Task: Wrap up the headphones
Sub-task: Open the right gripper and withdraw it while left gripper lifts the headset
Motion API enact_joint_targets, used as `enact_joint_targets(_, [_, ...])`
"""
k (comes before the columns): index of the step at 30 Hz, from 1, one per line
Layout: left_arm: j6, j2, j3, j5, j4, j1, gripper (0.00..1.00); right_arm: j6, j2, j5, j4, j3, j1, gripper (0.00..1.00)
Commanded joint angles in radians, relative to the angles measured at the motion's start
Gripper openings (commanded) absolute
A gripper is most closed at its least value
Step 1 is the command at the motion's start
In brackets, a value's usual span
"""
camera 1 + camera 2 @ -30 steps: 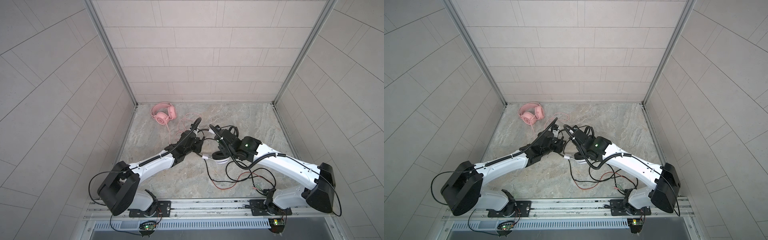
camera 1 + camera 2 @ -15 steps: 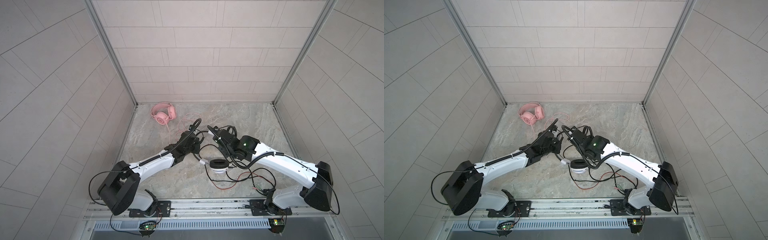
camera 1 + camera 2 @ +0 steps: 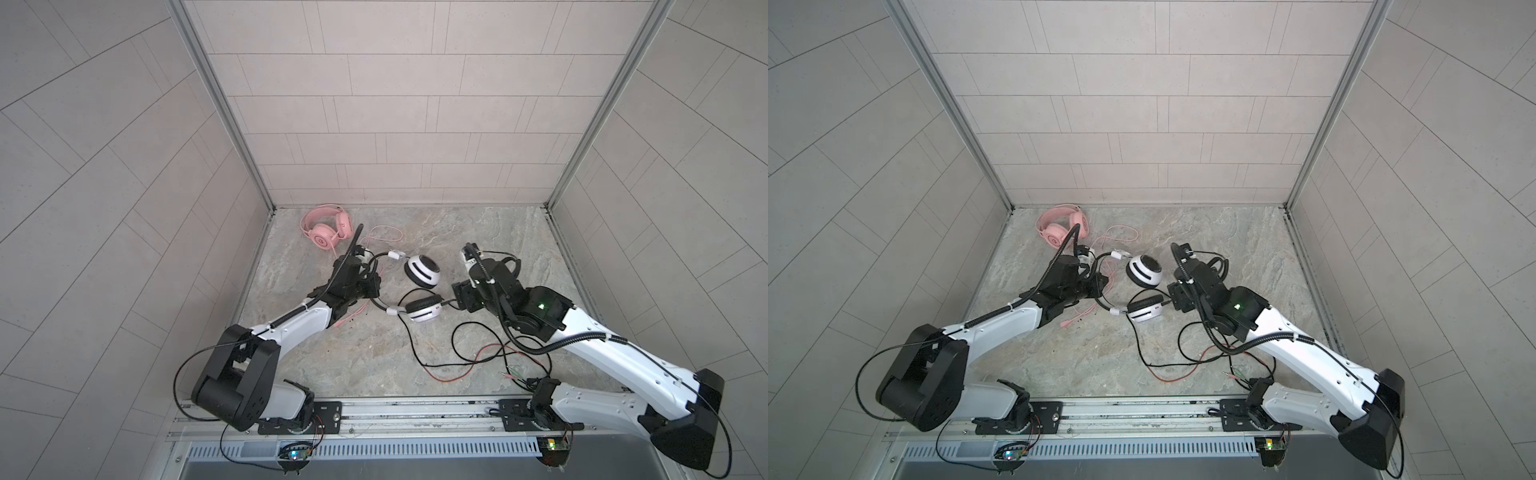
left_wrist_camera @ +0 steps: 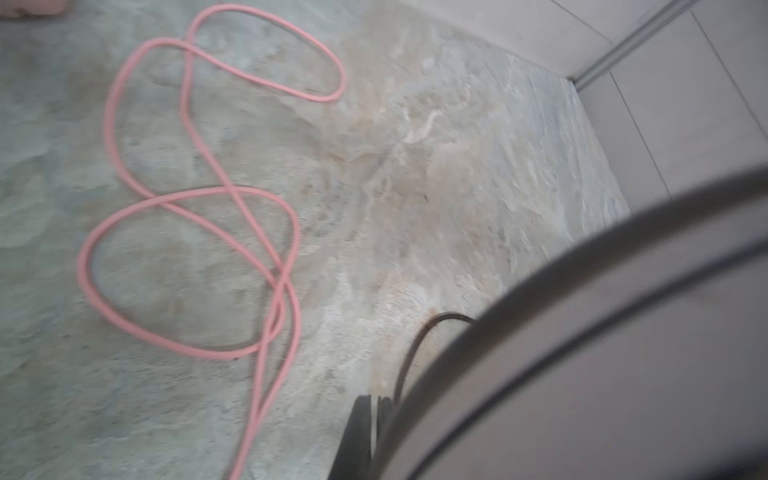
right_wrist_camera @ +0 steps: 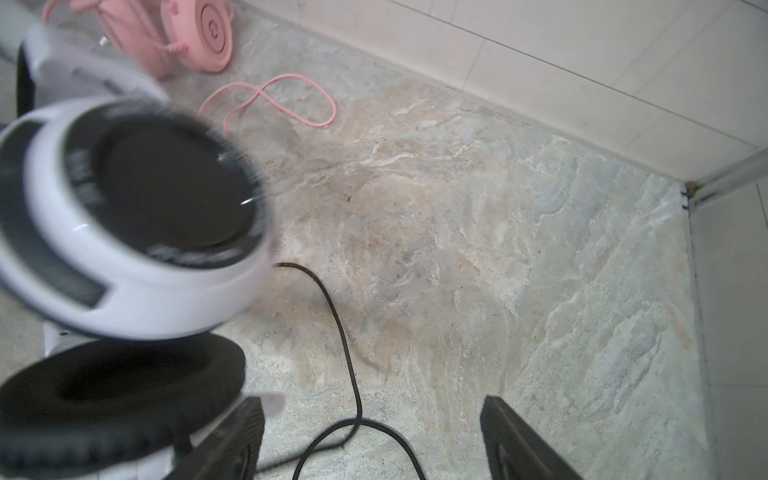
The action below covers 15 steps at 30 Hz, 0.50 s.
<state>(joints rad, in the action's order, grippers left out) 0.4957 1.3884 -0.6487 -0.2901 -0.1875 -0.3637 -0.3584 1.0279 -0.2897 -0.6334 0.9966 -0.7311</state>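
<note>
Left gripper [image 3: 371, 286] clamps the thin headband [image 3: 379, 306] of the white-and-black headset [image 3: 422, 272], mid-worktop [image 3: 498, 232]. The right gripper [image 5: 372, 440], jaws apart and empty, sits at its 3 o'clock. It should pinch the black cable [image 3: 415, 353], which trails toward 5 o'clock, near the earcup [image 3: 424, 311].

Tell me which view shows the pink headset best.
Both top views: the pink headset shows almost whole, though small, near the back left corner. The right wrist view shows it closer but cropped by the frame edge. The left wrist view shows mostly its pink cable.
</note>
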Motion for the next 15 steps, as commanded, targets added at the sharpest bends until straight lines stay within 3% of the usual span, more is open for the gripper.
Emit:
enact_joint_targets(1, [0.14,-0.02,0.034,-0.097,-0.147,0.053,0.0,-0.107,-0.076,0.073,0.023,-0.097,0.082,0.83])
enact_joint_targets(6, [0.223,0.002,0.043,-0.113,-0.216,0.069,0.0,-0.165,-0.171,0.243,0.042,-0.217,0.26,0.83])
enact_joint_targets(9, [0.302,0.019,-0.006,-0.092,-0.192,0.068,0.0,-0.166,-0.191,0.314,0.029,-0.243,0.31,0.83])
enact_joint_targets(15, [0.316,0.044,-0.302,-0.093,0.094,0.069,0.0,-0.147,-0.156,0.449,0.076,-0.304,0.311,0.83])
